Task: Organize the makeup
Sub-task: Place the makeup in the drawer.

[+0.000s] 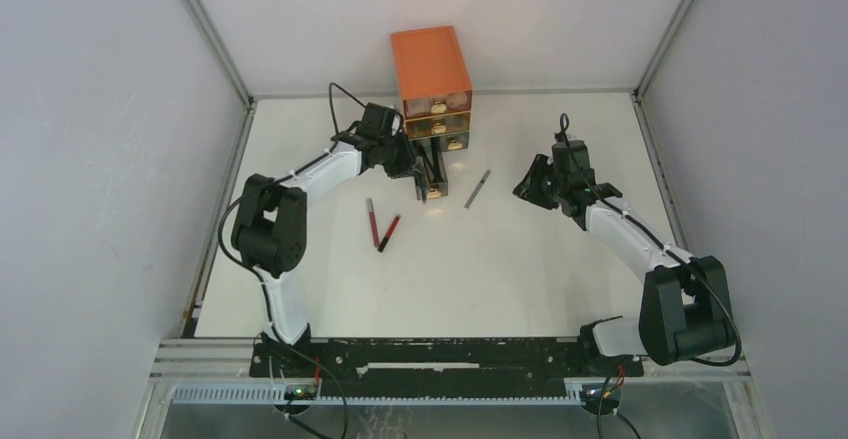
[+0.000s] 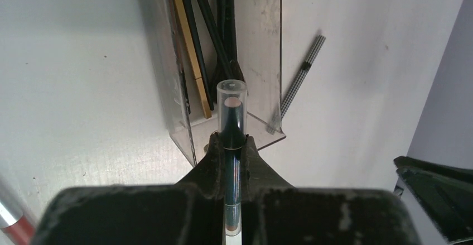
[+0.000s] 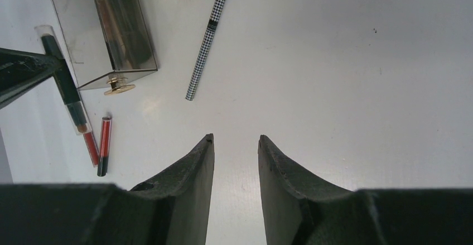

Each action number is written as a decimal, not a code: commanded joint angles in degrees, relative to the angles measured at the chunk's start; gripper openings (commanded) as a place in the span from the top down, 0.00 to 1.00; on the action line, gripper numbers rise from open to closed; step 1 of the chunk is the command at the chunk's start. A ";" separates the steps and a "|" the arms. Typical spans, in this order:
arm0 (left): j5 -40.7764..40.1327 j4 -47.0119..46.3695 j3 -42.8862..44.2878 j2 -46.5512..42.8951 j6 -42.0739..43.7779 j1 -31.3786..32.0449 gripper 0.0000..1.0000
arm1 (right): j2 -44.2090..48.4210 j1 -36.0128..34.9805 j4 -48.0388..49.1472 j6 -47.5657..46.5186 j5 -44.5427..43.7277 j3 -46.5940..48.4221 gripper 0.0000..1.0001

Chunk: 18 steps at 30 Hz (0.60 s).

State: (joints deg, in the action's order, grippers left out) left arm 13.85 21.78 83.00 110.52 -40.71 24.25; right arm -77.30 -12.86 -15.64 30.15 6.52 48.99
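Note:
My left gripper [image 2: 231, 140] is shut on a dark pencil with a clear cap [image 2: 231, 108], held over the front end of the pulled-out clear drawer [image 2: 262, 44]. Thin black brushes [image 2: 209, 27] and a gold stick lie inside that drawer. In the top view the left gripper [image 1: 421, 171] is at the drawer's [image 1: 433, 164] near end. A black-and-white checkered pencil [image 1: 478, 188] lies to the drawer's right. A red and silver pencil and a red and black one [image 1: 372, 221] [image 1: 389, 232] lie to its left. My right gripper [image 3: 234, 139] hangs open and empty over bare table, short of the checkered pencil [image 3: 206, 44].
The orange four-drawer chest [image 1: 430, 64] stands at the back middle of the white table [image 1: 500, 279], its two upper drawers pushed in. Grey walls close in the left, right and back sides.

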 commanded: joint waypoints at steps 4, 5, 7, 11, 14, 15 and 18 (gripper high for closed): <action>-2.41 -5.89 0.97 -2.15 -5.63 -0.98 1.00 | 1.77 0.36 1.62 -0.20 0.32 -0.34 0.58; -2.20 -6.10 1.39 -1.56 -6.22 -1.06 1.00 | 1.80 0.38 1.46 -0.18 0.29 -0.36 0.58; -1.82 -6.01 2.74 -0.33 -6.88 -1.39 1.00 | 1.97 0.38 1.20 -0.34 0.08 -0.37 0.58; -2.57 -4.52 5.19 1.45 -6.64 -1.49 0.95 | 2.24 0.38 0.79 -0.47 -0.19 -0.39 0.58; -3.58 -4.02 5.39 1.96 -6.88 -1.57 0.82 | 2.24 0.38 0.86 -0.45 -0.20 -0.39 0.58; -3.69 -3.72 5.49 2.11 -6.78 -1.57 0.76 | 2.24 0.38 0.85 -0.42 -0.20 -0.38 0.58; -3.71 -3.33 5.36 2.22 -6.50 -1.58 0.70 | 2.24 0.38 0.64 -0.38 -0.33 -0.38 0.58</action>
State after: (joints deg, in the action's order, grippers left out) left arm 11.09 18.74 84.97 112.77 -46.72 23.05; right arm -77.25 -12.86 -15.75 30.15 6.52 48.99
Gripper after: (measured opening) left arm 0.267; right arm 0.424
